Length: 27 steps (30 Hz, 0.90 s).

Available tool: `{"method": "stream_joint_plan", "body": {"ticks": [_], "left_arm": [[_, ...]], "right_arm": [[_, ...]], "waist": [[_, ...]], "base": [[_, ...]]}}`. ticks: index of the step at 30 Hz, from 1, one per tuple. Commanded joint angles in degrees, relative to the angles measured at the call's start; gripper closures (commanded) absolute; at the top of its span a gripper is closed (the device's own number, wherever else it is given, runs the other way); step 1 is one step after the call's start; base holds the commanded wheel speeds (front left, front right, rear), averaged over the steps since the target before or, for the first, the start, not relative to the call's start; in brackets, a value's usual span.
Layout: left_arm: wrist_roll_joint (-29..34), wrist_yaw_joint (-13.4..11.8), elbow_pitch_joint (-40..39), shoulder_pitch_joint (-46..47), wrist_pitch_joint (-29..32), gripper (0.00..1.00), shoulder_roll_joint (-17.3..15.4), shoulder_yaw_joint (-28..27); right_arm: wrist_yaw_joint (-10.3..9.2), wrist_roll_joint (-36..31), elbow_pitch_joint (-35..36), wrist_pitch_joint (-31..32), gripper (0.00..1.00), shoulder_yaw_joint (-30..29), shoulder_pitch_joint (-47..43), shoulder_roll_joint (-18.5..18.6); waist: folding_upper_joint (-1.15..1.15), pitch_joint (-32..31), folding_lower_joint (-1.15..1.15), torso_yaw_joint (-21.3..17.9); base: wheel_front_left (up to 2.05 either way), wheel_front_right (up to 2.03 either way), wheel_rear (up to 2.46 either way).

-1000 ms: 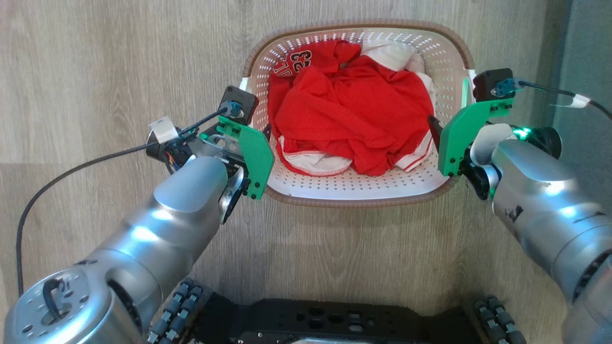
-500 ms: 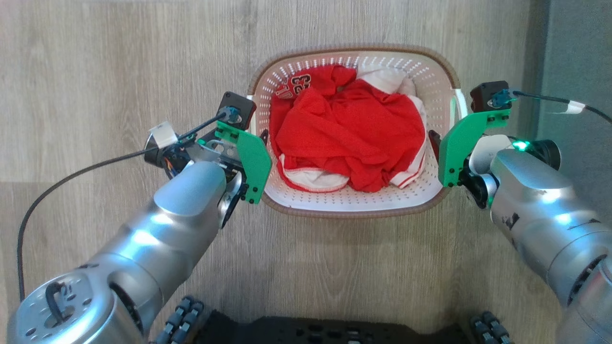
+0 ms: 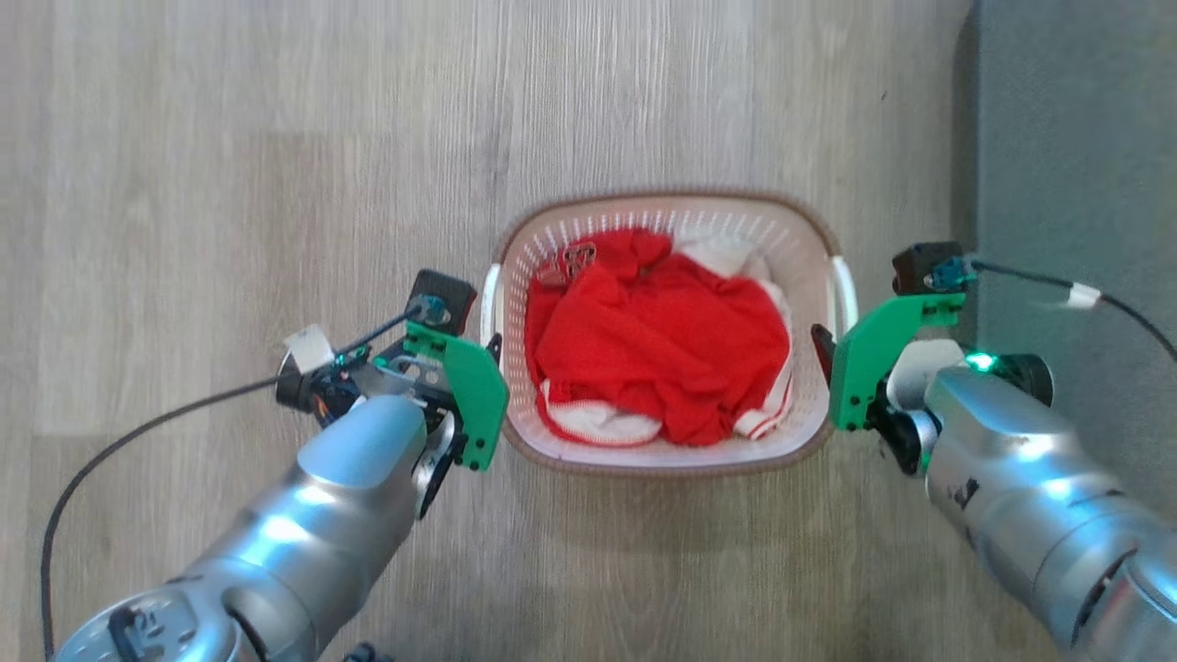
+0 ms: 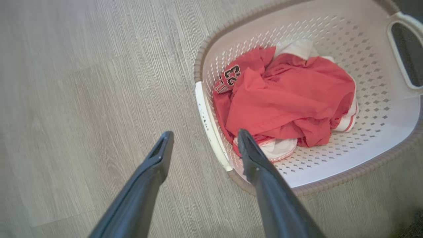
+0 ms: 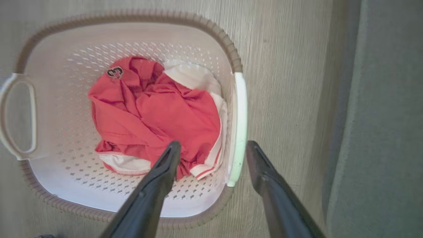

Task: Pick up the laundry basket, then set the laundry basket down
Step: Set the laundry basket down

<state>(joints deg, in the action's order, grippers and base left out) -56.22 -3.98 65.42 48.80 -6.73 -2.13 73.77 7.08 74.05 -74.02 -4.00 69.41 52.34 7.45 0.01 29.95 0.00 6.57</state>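
The laundry basket, white with perforated walls and a brown rim, stands on the wood floor holding a red jersey and white cloth. My left gripper is at its left side, open. In the left wrist view the left gripper straddles the white left handle with gaps on both sides. My right gripper is at the right side, also open. In the right wrist view the right gripper has one finger over the clothes and one outside the right handle.
A grey upholstered seat borders the wood floor just right of the basket and right arm. A black cable trails from my left wrist across the floor to the left.
The whole head picture has shifted: the camera has drawn back, so the basket looks smaller and lower, and the robot base has left view. Both grippers stay beside the handles.
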Motion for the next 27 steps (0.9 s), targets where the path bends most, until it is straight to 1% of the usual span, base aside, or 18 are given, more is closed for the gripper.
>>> {"method": "stream_joint_plan", "body": {"ticks": [1,3,8,13,14,16,19,23,27], "left_arm": [[0.28,0.29,0.04,-0.4,-1.11,0.0,-0.75,-0.41],[0.88,0.48,0.34,-0.9,-2.22,0.0,-0.75,-0.41],[0.7,-0.06,0.73,-1.84,-5.82,0.0,-0.75,-0.85],[2.02,-1.49,0.53,-2.47,-7.73,0.0,-0.75,-0.99],[1.87,-2.14,-0.57,-2.88,-8.11,0.0,-0.75,-1.98],[3.0,-3.61,-2.7,-2.44,-8.21,0.0,-0.75,-3.72],[6.53,-6.47,-8.54,-3.12,-8.24,0.0,-2.01,-9.34],[13.92,-9.02,-18.59,-7.64,-8.25,0.0,-4.95,-17.63],[21.87,-10.42,-29.37,-13.39,-8.26,0.0,-6.73,-26.44]], "right_arm": [[0.41,0.21,0.31,-2.01,0.0,-0.1,-2.72,-0.75],[0.41,0.46,0.66,-4.28,0.0,-0.51,-3.3,-0.73],[0.41,1.42,3.44,-9.37,0.0,-2.15,-4.61,-0.72],[0.41,1.52,6.87,-10.87,0.0,-4.55,-5.46,-0.22],[0.41,-0.62,9.1,-10.94,0.0,-7.21,-4.72,0.93],[0.41,-4.78,11.5,-10.96,0.0,-10.48,-4.63,2.12],[0.41,-10.72,15.85,-10.97,0.0,-17.81,-6.54,3.02],[0.41,-20.32,22.88,-10.98,0.0,-29.38,-11.03,3.31],[0.41,-29.95,31.85,-10.98,0.0,-40.69,-17.42,2.07]], "waist": [[-0.01,-3.96,0.0,-0.11],[-0.01,-5.92,0.0,-0.07],[-0.01,-10.98,0.0,-0.11],[-0.01,-14.77,0.0,-0.38],[-0.01,-16.17,0.0,-0.47],[-0.01,-17.35,0.0,-0.51],[-0.01,-19.04,0.0,-0.72],[-0.01,-21.5,0.0,-1.17],[-0.01,-23.51,0.0,-1.41]], "base": [[0.0,0.0,0.0],[0.0,0.0,0.0],[0.0,0.0,0.0],[0.0,0.0,0.0],[0.0,0.0,0.0],[0.0,0.0,0.0],[0.0,0.0,0.0],[0.0,0.0,0.0],[0.0,0.0,0.0]]}}
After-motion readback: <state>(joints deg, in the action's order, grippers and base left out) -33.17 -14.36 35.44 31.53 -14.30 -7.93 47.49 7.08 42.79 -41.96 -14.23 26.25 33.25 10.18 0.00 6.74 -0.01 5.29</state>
